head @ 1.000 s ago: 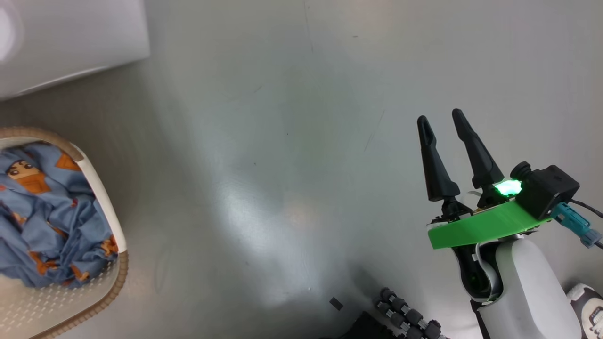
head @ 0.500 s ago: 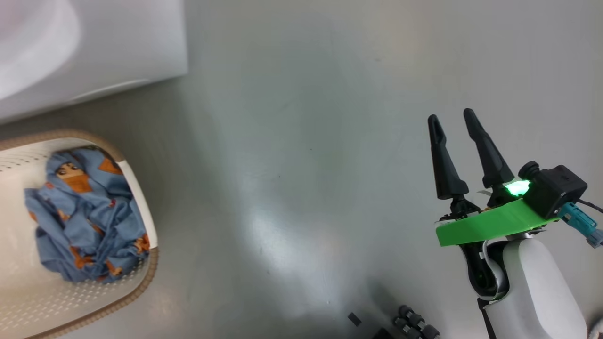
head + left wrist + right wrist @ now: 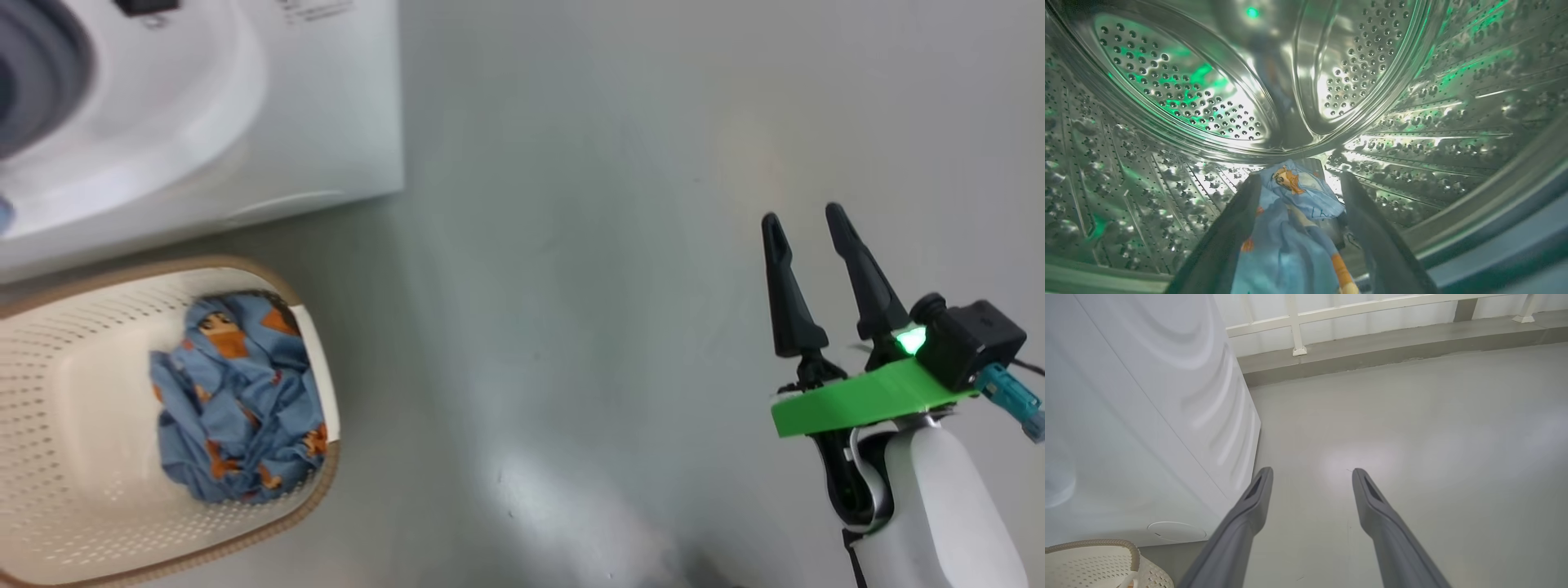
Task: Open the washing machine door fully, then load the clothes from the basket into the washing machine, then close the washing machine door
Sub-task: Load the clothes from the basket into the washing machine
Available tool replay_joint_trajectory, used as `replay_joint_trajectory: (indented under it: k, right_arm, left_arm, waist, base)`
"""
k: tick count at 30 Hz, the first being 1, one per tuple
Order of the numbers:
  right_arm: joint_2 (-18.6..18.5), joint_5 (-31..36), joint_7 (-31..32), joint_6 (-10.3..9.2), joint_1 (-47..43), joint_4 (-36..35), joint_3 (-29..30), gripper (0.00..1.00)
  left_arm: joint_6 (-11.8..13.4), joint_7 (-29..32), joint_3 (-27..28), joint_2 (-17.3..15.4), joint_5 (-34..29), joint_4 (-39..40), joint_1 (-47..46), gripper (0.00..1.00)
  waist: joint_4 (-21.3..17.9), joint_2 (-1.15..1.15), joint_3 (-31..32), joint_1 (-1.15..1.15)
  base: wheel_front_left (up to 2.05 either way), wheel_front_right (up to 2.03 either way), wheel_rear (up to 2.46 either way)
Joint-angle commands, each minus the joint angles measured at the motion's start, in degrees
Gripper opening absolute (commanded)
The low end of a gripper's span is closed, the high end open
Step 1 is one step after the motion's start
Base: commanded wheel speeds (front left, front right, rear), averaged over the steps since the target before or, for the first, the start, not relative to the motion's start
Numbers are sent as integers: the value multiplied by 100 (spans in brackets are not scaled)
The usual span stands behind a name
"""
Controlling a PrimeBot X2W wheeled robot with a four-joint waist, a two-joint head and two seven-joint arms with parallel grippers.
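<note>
In the left wrist view my left gripper (image 3: 1299, 176) is inside the perforated steel drum (image 3: 1167, 90) of the washing machine (image 3: 245, 122). Its fingers are spread wide, and a light blue garment (image 3: 1290, 228) with orange cartoon figures lies loose between them. More of the clothes (image 3: 237, 400) sit crumpled in the cream basket (image 3: 49, 384) on the floor in front of the machine. My right gripper (image 3: 802, 214) hangs open and empty over bare floor, far right of the basket. The washing machine door is out of view.
The machine's white side panel (image 3: 1147, 416) stands just left of my right gripper (image 3: 1311, 471), with the round filter cap (image 3: 1176, 531) low on the front panel and the basket's corner (image 3: 1106, 563) below. A white railing (image 3: 1298, 326) and a low kerb close off the far side of the grey floor.
The head camera has swung, so the washing machine front and the whole basket have come into view from the left. The right gripper stays open.
</note>
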State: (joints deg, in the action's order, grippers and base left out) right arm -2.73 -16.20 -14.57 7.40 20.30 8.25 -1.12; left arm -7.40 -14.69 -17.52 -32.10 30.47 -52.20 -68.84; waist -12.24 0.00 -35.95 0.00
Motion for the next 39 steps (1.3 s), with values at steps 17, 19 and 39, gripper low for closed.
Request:
replay_joint_trajectory:
  k: [17,19,39]
  right_arm:
    - [-15,351,-43,9,-589,-120,127,100]
    - [-15,360,-43,9,-589,-115,123,100]
    - [-15,531,-43,9,-692,-114,181,100]
  left_arm:
    - [217,-30,1499,830,-192,2685,3362,100]
    - [262,-30,1581,936,-272,2858,3547,100]
    - [55,-30,2731,2627,-1519,4759,5332,100]
  waist:
    - [816,0,749,0]
    - [838,0,753,0]
    - [1040,0,919,0]
  base:
    - [0,0,0]
    - [0,0,0]
    - [0,0,0]
